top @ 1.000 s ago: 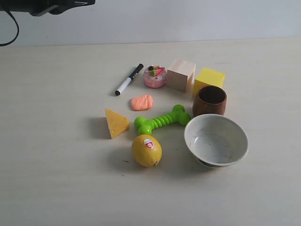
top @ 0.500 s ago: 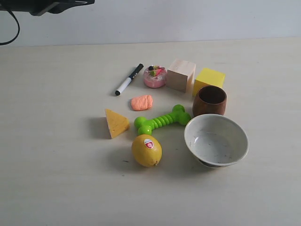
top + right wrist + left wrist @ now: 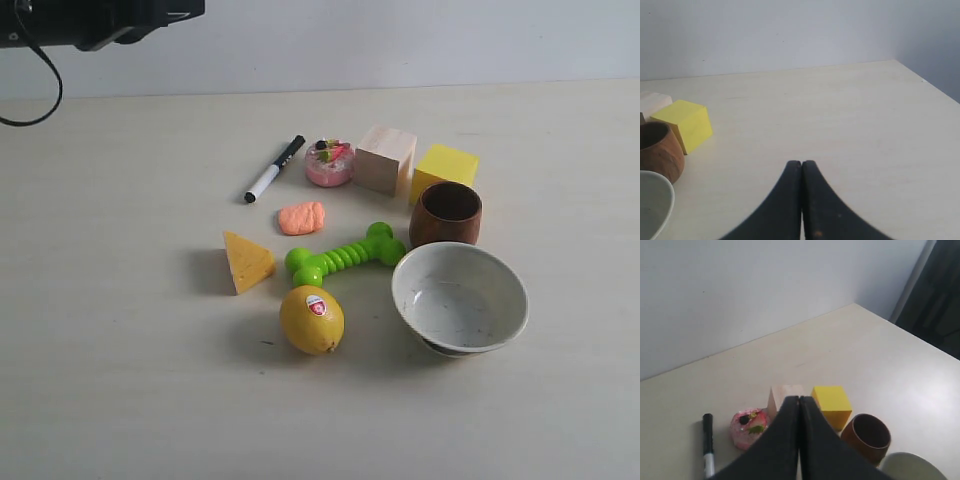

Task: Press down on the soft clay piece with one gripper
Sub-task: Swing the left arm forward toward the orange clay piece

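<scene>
left pincer [image 3: 799, 401]: closed, empty | right pincer [image 3: 801, 165]: closed, empty | clay lump [image 3: 301, 217]: bare on desk [image 3: 120, 320], near green bone [image 3: 345, 256]

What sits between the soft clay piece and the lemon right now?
In the exterior view, one end of the green bone toy lies between the soft clay piece and the lemon.

The soft clay piece [image 3: 301, 217] is salmon-orange, the lemon [image 3: 311, 322] yellow, the bone toy [image 3: 345, 257] green, the cup [image 3: 445, 235] brown.
</scene>
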Tool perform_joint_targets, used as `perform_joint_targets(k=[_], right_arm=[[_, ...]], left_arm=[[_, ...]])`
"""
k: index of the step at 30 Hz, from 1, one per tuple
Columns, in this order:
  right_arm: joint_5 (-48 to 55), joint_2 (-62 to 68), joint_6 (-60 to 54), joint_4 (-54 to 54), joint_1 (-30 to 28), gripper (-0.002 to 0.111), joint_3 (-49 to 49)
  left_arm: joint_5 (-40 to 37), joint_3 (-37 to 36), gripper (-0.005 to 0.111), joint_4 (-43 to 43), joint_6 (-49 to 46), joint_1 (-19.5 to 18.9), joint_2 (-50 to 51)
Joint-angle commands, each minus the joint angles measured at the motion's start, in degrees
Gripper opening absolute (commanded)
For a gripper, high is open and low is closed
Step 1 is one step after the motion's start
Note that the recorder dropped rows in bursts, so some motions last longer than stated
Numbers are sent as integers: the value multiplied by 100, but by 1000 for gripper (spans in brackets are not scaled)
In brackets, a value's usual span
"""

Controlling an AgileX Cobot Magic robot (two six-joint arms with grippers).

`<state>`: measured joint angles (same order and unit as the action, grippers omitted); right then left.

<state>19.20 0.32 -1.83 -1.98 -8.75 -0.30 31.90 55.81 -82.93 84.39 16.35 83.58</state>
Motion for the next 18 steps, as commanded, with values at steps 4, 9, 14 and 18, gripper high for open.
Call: perform_joint_targets(k=[4, 9, 14, 18], right_arm=[[-62, -32, -6, -20, 11, 0, 30], [-47, -32, -6, -20, 11, 0, 30], [-47, -32, -6, -20, 11, 0, 30], [-47, -32, -6, -20, 11, 0, 30]], left_arm=[[-729, -482, 0, 1369, -1458, 26, 15], [-1020, -519, 0, 2622, -3045, 38, 3], [-1889, -446, 0, 3935, -4618, 178, 3], [-3227, -84, 0, 4913, -6064, 455, 3]])
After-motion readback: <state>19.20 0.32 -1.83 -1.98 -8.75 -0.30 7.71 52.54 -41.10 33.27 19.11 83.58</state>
